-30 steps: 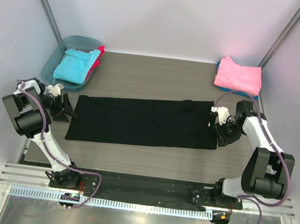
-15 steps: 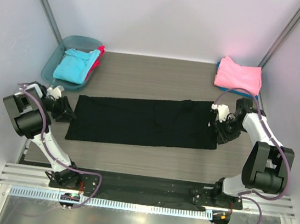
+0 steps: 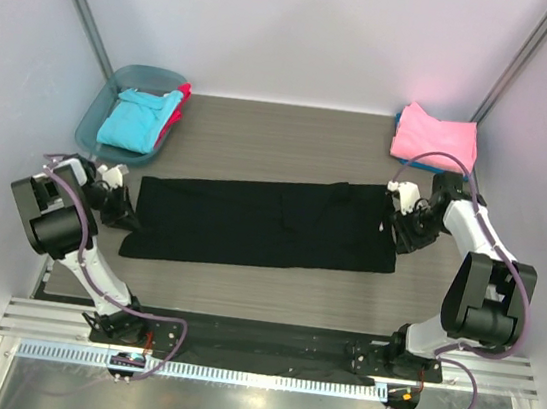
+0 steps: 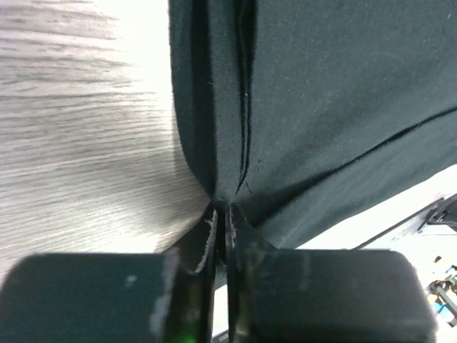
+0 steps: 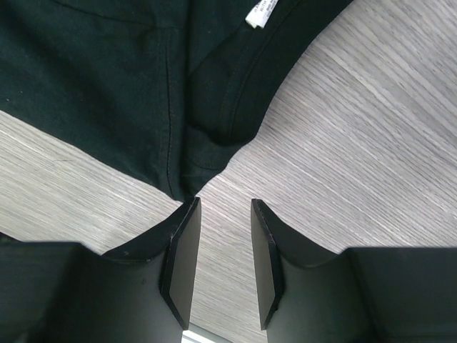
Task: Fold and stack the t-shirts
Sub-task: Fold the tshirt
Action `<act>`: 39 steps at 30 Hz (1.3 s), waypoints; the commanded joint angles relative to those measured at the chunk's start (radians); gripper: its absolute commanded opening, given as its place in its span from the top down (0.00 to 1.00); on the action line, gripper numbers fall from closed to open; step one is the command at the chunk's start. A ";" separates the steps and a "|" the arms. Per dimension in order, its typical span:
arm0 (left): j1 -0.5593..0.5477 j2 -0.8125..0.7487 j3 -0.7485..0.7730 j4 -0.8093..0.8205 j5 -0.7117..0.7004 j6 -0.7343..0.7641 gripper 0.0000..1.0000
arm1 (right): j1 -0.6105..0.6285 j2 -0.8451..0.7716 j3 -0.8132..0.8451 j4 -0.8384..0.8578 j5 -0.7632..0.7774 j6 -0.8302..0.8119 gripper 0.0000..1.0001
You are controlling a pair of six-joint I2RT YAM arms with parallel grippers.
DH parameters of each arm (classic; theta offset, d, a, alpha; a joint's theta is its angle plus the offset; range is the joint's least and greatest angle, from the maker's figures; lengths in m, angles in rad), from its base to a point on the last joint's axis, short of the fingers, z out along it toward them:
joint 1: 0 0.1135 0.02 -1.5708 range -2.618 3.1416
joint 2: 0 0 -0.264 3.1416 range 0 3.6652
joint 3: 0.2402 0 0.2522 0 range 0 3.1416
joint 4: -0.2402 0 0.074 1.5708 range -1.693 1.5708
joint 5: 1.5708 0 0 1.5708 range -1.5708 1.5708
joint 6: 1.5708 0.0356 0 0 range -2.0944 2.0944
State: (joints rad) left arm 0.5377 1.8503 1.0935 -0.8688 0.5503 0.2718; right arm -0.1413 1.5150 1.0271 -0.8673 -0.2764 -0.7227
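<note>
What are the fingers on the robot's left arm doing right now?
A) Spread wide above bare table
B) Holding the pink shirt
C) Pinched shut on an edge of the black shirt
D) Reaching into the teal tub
C: in the left wrist view the left arm's fingers are pressed together on a bunched edge of the black shirt.

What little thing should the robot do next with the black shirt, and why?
Probably the right end effector should nudge forward onto the black t-shirt and close. Its fingers stand open over bare table, just short of the shirt's edge, while the left end effector is pinched shut on the other end. Both ends likely need holding before folding.
</note>
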 commanded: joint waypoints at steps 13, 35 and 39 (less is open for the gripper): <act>-0.004 -0.258 -0.012 -0.248 -0.208 0.233 1.00 | 0.039 0.258 0.270 0.106 0.000 0.103 0.60; -0.005 -0.319 -0.015 -0.295 -0.274 0.216 1.00 | 0.198 0.493 0.453 0.175 -0.001 0.135 0.60; -0.004 -0.339 -0.023 -0.297 -0.283 0.213 1.00 | 0.226 0.571 0.514 0.180 0.061 0.152 0.60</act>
State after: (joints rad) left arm 0.5323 1.5379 1.0485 -1.1545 0.2871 0.4969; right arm 0.0643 2.0407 1.4788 -0.7212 -0.2581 -0.5968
